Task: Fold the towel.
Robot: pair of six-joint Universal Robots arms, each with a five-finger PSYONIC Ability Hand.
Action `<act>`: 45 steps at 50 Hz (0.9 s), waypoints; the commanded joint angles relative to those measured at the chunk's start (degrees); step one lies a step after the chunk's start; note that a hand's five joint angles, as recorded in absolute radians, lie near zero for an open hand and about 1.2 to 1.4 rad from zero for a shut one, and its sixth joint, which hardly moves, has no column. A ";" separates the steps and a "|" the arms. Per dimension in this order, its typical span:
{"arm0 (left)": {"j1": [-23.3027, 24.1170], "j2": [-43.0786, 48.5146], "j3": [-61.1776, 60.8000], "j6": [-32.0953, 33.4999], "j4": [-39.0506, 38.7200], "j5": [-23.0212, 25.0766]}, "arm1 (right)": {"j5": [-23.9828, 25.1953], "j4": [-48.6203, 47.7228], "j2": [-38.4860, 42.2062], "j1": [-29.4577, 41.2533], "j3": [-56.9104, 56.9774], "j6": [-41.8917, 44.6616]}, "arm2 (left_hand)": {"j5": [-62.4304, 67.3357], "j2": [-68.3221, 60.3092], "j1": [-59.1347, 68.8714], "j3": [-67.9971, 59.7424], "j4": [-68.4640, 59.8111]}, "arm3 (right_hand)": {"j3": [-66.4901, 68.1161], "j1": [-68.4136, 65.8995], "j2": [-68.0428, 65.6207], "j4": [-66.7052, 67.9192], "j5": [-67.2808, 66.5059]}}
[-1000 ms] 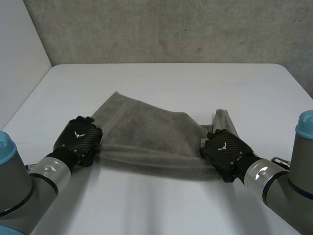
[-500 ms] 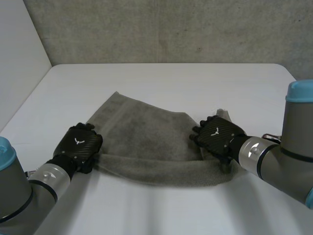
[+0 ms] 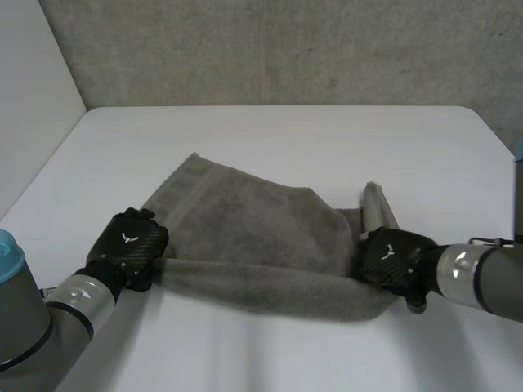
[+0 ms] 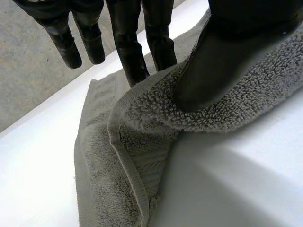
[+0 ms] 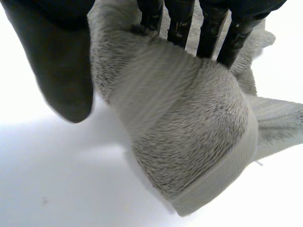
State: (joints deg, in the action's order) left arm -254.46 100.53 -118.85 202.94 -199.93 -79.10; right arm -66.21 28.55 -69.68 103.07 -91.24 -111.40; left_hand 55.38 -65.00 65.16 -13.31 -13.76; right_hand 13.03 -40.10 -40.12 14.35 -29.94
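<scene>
Now left hand (image 3: 129,245) clenches the towel (image 3: 245,237) on white table (image 3: 286,139), right hand open at it, concrete wall (image 3: 286,49) behind.

Grey towel (image 3: 245,237), black left hand (image 3: 129,245) and right hand (image 3: 391,255), white table (image 3: 286,139), mottled grey wall (image 3: 286,49)

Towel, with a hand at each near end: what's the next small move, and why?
Probably close the right hand on the towel and draw it a little outward, away from the left hand. The left pinches the towel at its near edge, the right is open at a bunched end, and the edge between them lies rolled and slack on the table. Tautening it should give a cleaner fold.
</scene>
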 commanded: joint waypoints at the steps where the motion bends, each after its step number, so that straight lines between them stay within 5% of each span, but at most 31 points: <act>1: 0.01 0.02 -0.06 0.00 -0.11 0.00 | 4.77 -0.07 -5.91 -3.32 -3.77 -0.84 | -0.50 0.12 -0.28 3.31 3.76 | -3.03 -18.93 -18.91 -4.35 -19.09; 6: 0.01 0.02 -0.15 0.00 -0.11 0.00 | 7.15 -0.07 -6.35 -3.67 -5.09 -0.84 | -0.50 0.12 -0.28 3.31 3.76 | -3.03 -30.03 -30.02 -4.35 -30.19; 11: 0.19 0.02 -0.15 0.00 0.07 0.00 | 7.50 -2.69 -5.30 -2.44 -4.91 -2.68 | -0.50 0.12 -0.28 3.31 3.76 | -3.03 2.21 2.23 -4.35 2.06; 28: 0.63 0.01 -0.50 0.00 -0.11 0.00 | 3.98 -6.13 -0.63 -2.53 -4.65 -10.60 | -1.34 0.96 -1.12 3.31 3.76 | -3.03 2.26 2.28 -4.35 2.10; 34: 0.54 0.10 -0.59 0.00 -0.20 0.00 | 3.28 -5.34 -0.11 -2.88 -5.18 -12.09 | -8.72 8.34 -8.50 3.31 3.76 | -3.03 -3.62 -3.61 -4.35 -3.78; 38: 0.28 0.10 -0.59 0.00 -0.20 0.00 | 4.15 -4.03 -0.28 -4.80 -4.48 -14.71 | -10.76 10.38 -10.54 3.31 3.76 | -3.03 -39.85 -39.83 -4.35 -40.01; 45: 0.19 0.63 -0.59 0.08 -0.29 -0.09 | 5.56 -4.20 -1.07 -6.92 -2.28 -24.81 | -19.65 19.27 -19.43 3.31 3.76 | -3.03 -39.90 -39.88 -4.35 -40.06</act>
State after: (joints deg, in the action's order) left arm -254.20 100.76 -119.44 202.95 -200.15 -79.12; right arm -61.92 24.34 -70.17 97.84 -95.19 -128.71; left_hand 40.17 -50.59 50.38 -13.31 -13.76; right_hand 13.03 -75.48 -74.47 14.35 -66.52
